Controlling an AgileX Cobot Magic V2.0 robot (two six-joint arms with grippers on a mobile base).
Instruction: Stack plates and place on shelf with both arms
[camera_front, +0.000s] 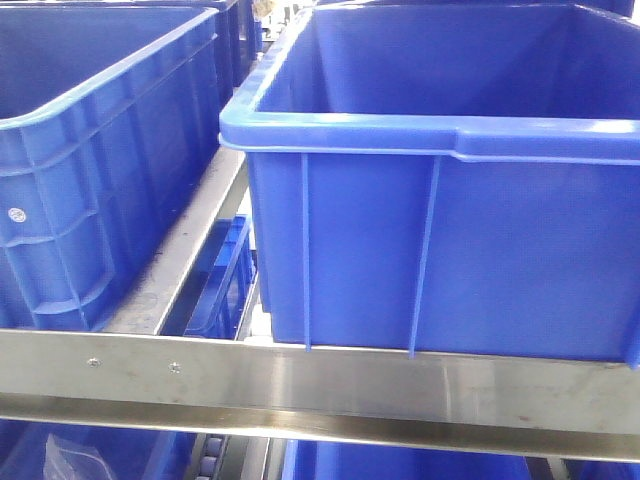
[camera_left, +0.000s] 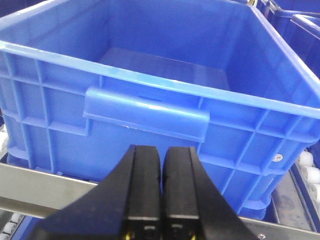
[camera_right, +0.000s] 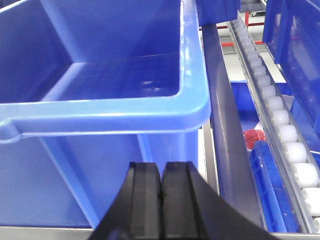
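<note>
I see both tools pressed together, holding nothing: the left tool (camera_left: 161, 187) faces a blue crate (camera_left: 150, 100), the right tool (camera_right: 161, 200) sits below another crate's rim (camera_right: 100, 112). Both crates rest on the steel shelf (camera_front: 320, 385). I can't find the plates in any view.

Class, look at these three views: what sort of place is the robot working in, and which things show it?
Probably a warehouse or factory storage area: large blue plastic crates sit on a stainless steel rack, with white conveyor rollers running alongside.
</note>
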